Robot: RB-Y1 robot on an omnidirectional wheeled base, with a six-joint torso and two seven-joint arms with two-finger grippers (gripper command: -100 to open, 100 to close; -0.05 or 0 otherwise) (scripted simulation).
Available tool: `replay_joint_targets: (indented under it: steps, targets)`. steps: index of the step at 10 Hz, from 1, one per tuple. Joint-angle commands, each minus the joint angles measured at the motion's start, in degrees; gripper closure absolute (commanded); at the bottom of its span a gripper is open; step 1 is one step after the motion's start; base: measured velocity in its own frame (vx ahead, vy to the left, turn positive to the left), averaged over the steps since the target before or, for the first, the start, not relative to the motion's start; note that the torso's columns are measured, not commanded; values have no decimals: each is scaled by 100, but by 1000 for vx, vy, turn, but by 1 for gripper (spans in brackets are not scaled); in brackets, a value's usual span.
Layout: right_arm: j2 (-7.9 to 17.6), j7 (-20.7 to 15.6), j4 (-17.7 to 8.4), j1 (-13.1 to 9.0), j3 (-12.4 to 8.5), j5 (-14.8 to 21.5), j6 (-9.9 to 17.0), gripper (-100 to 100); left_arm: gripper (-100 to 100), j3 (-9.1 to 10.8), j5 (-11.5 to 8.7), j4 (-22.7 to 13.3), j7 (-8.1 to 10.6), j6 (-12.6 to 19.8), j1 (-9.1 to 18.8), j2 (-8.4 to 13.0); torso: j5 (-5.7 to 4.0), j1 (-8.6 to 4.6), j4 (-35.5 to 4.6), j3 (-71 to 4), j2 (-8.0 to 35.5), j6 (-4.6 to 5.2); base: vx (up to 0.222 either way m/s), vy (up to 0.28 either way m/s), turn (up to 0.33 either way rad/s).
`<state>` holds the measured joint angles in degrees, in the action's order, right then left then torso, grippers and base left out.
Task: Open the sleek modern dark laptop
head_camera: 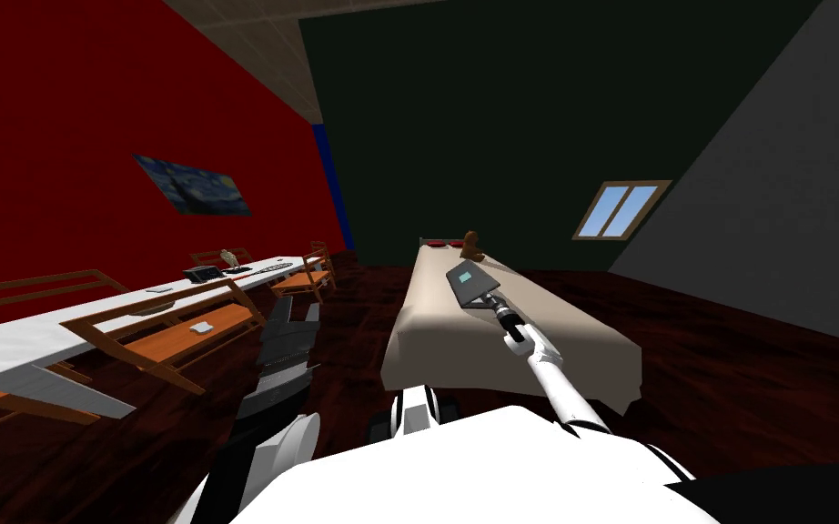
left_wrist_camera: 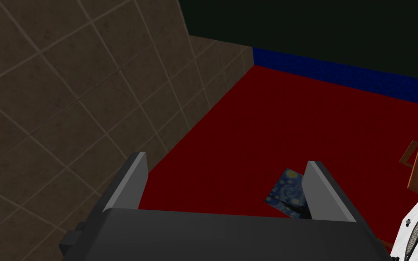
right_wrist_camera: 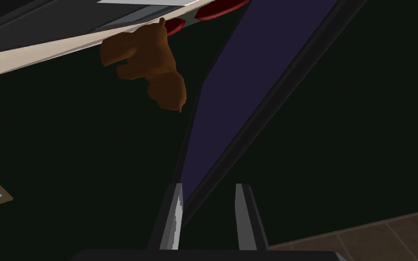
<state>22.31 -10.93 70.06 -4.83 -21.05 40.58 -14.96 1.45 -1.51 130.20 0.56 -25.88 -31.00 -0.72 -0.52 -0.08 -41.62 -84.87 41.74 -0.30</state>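
Note:
A dark laptop (head_camera: 472,284) sits on the beige bed (head_camera: 445,355) with its lid raised at a slant, a pale patch showing on the lid's back. My right gripper (head_camera: 493,306) reaches over the bed to the lid's near edge. In the right wrist view the lid (right_wrist_camera: 249,90) shows a dark purple screen in a black frame, and my right gripper (right_wrist_camera: 207,186) is partly open, its edge only by the left finger. My left gripper (left_wrist_camera: 225,160) stands open with nothing between its fingers; the left arm (head_camera: 286,346) is held up beside the bed's left.
A brown teddy bear (head_camera: 471,244) and red pillows (head_camera: 440,243) lie at the bed's far end. A long white desk (head_camera: 90,323) with wooden chairs (head_camera: 181,341) and small items runs along the red wall on the left. Dark wooden floor surrounds the bed.

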Motion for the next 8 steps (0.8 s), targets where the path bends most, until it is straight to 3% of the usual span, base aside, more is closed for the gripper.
replay_joint_targets:
  steps: [1,3,4,5,6,7,8]
  targets:
    - [-300,-45,-141,74,-9,-111,-163,100,0,0,0,0,0,0,0,0,9,17,-7,6,11,-2,14,-41,-50]
    - [-209,-41,-194,22,-112,-132,-224,100,0,0,0,0,0,0,0,0,22,22,-20,5,10,-11,0,-20,-26]
    - [27,43,-484,-133,5,-252,-492,-100,0,-1,0,0,0,0,1,-1,47,26,-40,7,16,-2,33,47,-199]
    - [27,43,-559,-133,5,-252,-492,-100,0,-1,0,0,0,0,-1,-1,61,37,-54,9,20,19,58,75,-85]
    - [276,118,-802,-294,130,-360,-751,-100,0,-2,0,0,0,0,0,-1,59,33,-60,18,34,22,90,107,-143]
    - [278,118,-921,-294,130,-360,-755,-100,0,-1,0,0,0,0,-1,-2,58,27,-63,22,40,29,69,113,-94]
    - [520,193,-1126,-456,254,-468,-995,-100,0,-2,0,0,0,0,0,-1,59,22,-72,32,59,21,81,119,-156]
